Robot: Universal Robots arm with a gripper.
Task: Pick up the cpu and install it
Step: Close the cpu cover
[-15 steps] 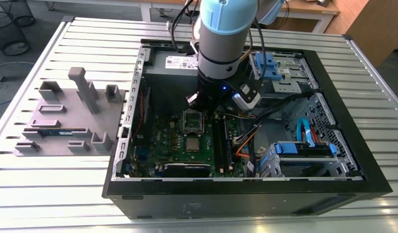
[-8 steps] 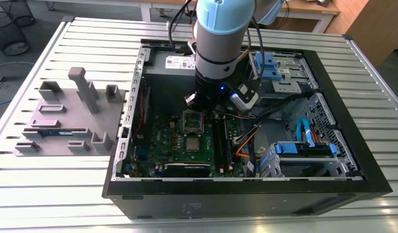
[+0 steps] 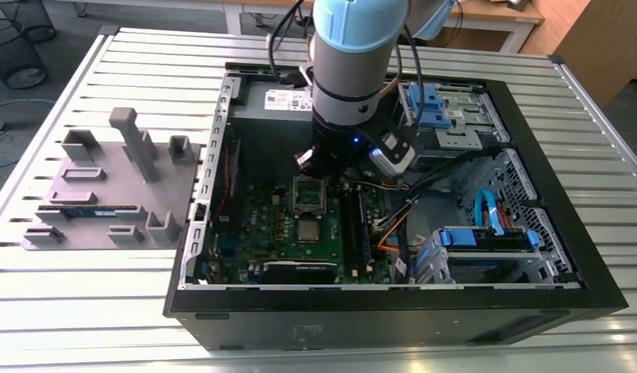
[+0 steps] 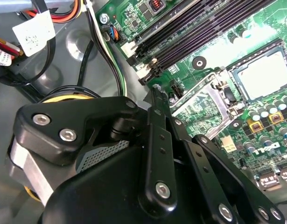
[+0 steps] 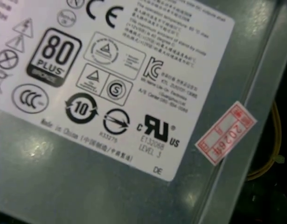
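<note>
The cpu, a silvery square with a pale rim, lies flat in the socket on the green motherboard. In the exterior view the cpu sits below the socket's metal cover plate, which is swung open. That cover plate lies between the cpu and my gripper. The gripper's black linkage reaches down into the open computer case. My gripper hangs just above the far end of the open plate, apart from the cpu, and nothing shows in its grasp.
Black memory slots run beside the socket. Cables and blue drive bays crowd the case at the exterior view's right. The power supply's labelled face is close to the wrist. A grey fixture holding a memory stick lies outside the case.
</note>
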